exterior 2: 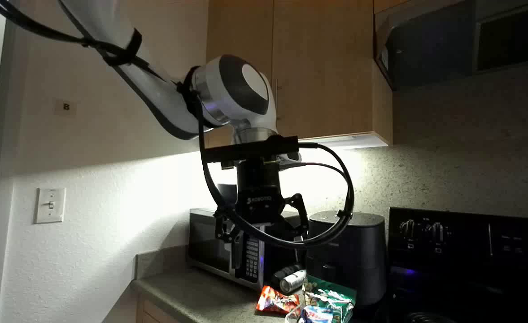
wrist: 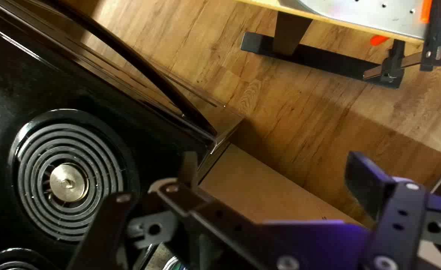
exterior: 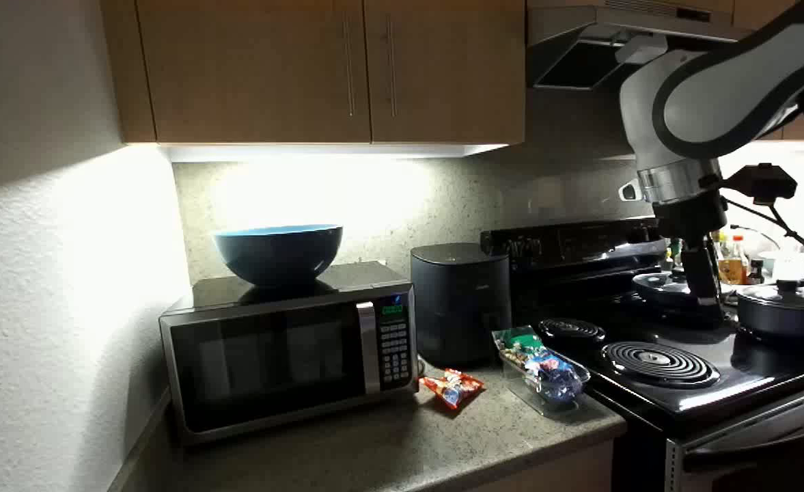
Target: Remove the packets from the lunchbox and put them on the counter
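A red-orange packet [exterior: 453, 388] lies on the speckled grey counter [exterior: 367, 459], and also shows in an exterior view [exterior 2: 276, 300]. Beside it a clear plastic lunchbox [exterior: 519, 389] stands near the counter's right end. It holds a green packet [exterior: 526, 343] and a blue shiny packet [exterior: 557, 380]; both also show low in an exterior view, green [exterior 2: 335, 298] and blue [exterior 2: 316, 314]. In the wrist view only a sliver of the box [wrist: 173, 264] shows at the bottom edge. My gripper [wrist: 276, 176] is open and empty, pointing down well above the packets [exterior 2: 268, 258], apart from them.
A microwave [exterior: 272, 362] with a large blue bowl [exterior: 279, 256] on top stands left of a black air fryer [exterior: 461, 307]. The black stove [exterior: 654, 365] with coil burners, a pot [exterior: 787, 311] and a pan lies right. Cabinets [exterior: 251, 68] hang above.
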You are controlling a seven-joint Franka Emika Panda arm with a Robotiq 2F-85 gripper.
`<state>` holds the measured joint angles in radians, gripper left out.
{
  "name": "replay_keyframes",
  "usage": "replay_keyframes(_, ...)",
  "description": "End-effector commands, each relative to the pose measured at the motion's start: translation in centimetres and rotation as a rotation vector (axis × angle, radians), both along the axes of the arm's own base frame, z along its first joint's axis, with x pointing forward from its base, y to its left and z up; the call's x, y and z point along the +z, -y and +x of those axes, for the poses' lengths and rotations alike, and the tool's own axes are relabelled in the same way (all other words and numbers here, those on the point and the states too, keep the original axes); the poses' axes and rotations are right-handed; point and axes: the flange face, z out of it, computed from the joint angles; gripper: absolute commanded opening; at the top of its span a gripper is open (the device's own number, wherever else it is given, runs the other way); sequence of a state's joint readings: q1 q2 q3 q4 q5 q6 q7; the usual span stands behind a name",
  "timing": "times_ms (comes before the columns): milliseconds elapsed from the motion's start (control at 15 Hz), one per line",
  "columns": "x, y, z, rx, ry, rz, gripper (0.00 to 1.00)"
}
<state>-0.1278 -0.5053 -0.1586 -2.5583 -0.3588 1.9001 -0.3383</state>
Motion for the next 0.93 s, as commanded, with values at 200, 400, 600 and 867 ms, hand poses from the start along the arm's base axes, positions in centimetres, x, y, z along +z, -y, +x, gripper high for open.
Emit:
replay_keyframes(200, 0.0, 0.0, 0.0, 0.000, 0.000, 0.000, 1.00)
replay_keyframes(400, 0.3, -0.6, 1.9, 0.003, 0.009, 0.019, 1.00)
replay_keyframes(600, 0.7, -1.8, 6.1, -0.021, 0.083, 0.033, 1.00)
replay_keyframes(867, 0.6, -3.5, 11.9, -0.012, 0.131, 0.034, 1.00)
